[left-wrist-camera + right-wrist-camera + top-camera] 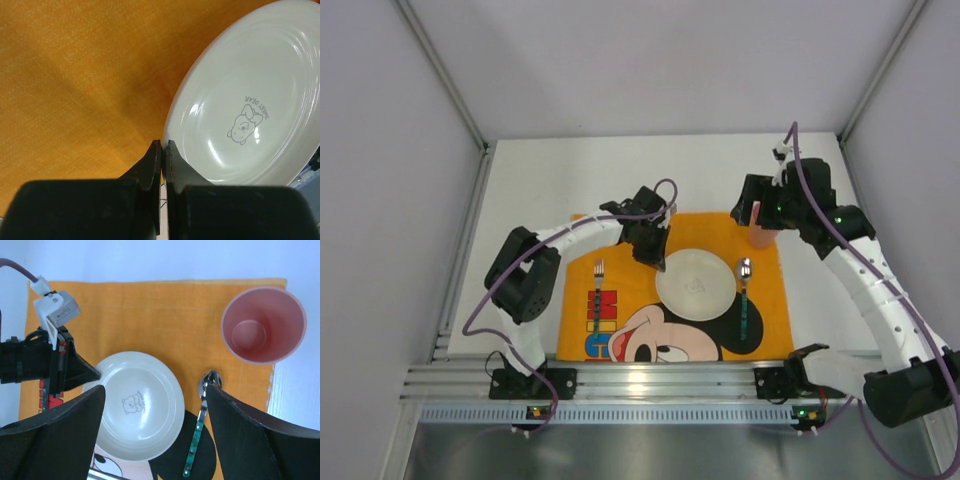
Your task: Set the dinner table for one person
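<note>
The white dinner table [530,200] carries an orange Mickey Mouse placemat [620,330]. On the mat lie a white plate [697,283] with a bear print, a fork [598,290] to its left and a green-handled spoon [744,300] to its right. A pink cup [762,236] stands upright at the mat's far right corner. My left gripper [163,145] is shut on the plate's [250,100] far-left rim. My right gripper [155,390] hangs open and empty, high over the plate [137,405], spoon [199,432] and cup [263,325].
Grey walls enclose the table on three sides. An aluminium rail [650,385] with both arm bases runs along the near edge. Bare white tabletop [150,260] lies beyond the mat's far edge and to its left.
</note>
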### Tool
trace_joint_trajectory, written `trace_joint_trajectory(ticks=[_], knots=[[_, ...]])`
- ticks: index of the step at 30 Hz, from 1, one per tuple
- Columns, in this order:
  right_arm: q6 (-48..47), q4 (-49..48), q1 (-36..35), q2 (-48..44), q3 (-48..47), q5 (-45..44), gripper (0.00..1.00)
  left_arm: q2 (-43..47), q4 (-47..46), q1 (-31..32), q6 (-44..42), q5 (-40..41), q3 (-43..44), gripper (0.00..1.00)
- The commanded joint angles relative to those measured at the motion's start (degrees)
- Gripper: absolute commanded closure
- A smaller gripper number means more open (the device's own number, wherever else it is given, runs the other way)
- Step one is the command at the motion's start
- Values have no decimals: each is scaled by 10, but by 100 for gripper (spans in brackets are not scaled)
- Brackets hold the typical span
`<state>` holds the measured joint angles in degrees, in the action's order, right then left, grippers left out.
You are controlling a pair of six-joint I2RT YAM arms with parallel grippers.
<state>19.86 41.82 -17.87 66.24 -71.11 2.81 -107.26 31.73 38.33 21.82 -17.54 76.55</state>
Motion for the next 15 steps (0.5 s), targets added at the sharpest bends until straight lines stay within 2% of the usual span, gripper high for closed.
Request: trace_joint_trajectory(ticks=[1, 10, 12, 13, 14, 15], knots=[[-10, 12, 15, -53, 38, 10, 18, 14, 24, 13, -8, 65, 7, 100], [6, 19, 26, -115, 114, 3, 18, 31, 67, 14, -3, 188, -4, 98], [6, 20, 27, -118, 120, -3, 18, 29, 69, 14, -18, 197, 7, 80], [6, 20, 27, -122, 127, -5, 18, 26, 76, 13, -20, 205, 16, 59], [5, 23, 27, -123, 128, -9, 18, 15, 89, 13, -27, 227, 24, 51], [4, 24, 27, -124, 129, -10, 18, 12, 91, 14, -30, 240, 44, 47]])
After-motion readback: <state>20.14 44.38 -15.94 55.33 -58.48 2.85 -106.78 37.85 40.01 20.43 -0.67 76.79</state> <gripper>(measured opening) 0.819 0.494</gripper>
